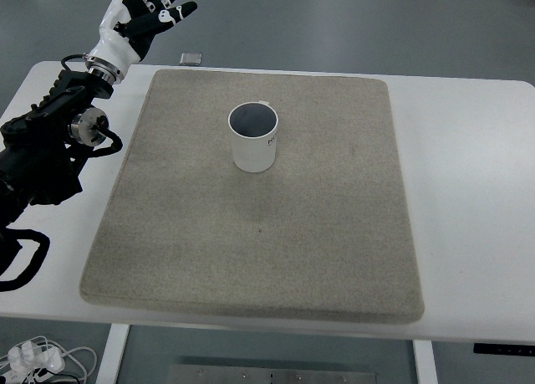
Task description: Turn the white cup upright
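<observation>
white cup (253, 139) stands up on the grey mat (251, 233), so the job looks done. left hand (146, 16) is spread wide, holding nothing.

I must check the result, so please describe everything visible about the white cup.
The white cup is a cylinder with a small handle at its far side, apparently ceramic or plastic, with a dark grey inside and a small dark mark near its rim. It stands upright, mouth up, on the grey mat, slightly behind the mat's centre. It looks empty. Nothing else touches it.
</observation>
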`<action>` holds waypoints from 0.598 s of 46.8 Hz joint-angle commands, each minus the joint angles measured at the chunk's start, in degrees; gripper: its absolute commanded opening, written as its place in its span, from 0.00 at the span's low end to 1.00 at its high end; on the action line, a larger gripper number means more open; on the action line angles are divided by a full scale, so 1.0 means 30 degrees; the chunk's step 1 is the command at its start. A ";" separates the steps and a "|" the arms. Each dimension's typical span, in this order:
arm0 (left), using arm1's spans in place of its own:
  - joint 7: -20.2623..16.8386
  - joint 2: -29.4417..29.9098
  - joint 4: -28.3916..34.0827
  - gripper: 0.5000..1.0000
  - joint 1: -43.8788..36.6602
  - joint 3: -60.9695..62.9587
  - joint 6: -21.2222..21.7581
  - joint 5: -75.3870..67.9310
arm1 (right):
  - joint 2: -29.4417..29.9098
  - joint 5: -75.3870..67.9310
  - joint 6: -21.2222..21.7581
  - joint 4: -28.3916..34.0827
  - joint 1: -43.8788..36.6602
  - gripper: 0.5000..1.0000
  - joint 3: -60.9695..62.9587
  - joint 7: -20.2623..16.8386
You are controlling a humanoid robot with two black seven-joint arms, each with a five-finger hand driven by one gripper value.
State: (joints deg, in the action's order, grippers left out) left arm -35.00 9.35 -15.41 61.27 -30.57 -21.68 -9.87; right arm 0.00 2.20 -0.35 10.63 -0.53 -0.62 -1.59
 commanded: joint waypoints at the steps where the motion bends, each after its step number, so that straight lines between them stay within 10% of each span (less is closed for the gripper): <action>1: 0.0001 0.0105 0.0126 0.99 -0.0003 0.0023 -0.0097 0.0826 | 0.0000 0.0000 0.0000 0.0000 -0.0001 0.90 0.0000 0.0001; 11: 0.0124 0.0134 0.0361 0.99 -0.0179 -0.0036 -0.0595 0.2817 | 0.0000 0.0000 -0.0029 0.0000 -0.0001 0.90 0.0176 0.0001; 28: 0.6831 -0.0012 0.0361 0.99 -0.1057 -0.0065 -0.0566 0.7623 | 0.0000 -0.0058 0.0175 0.0088 0.0000 0.90 0.0147 0.0001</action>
State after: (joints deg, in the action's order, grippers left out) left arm -17.26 9.56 -14.35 58.79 -30.77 -23.49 11.12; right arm 0.00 1.87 0.07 10.87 -0.51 -0.07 -1.58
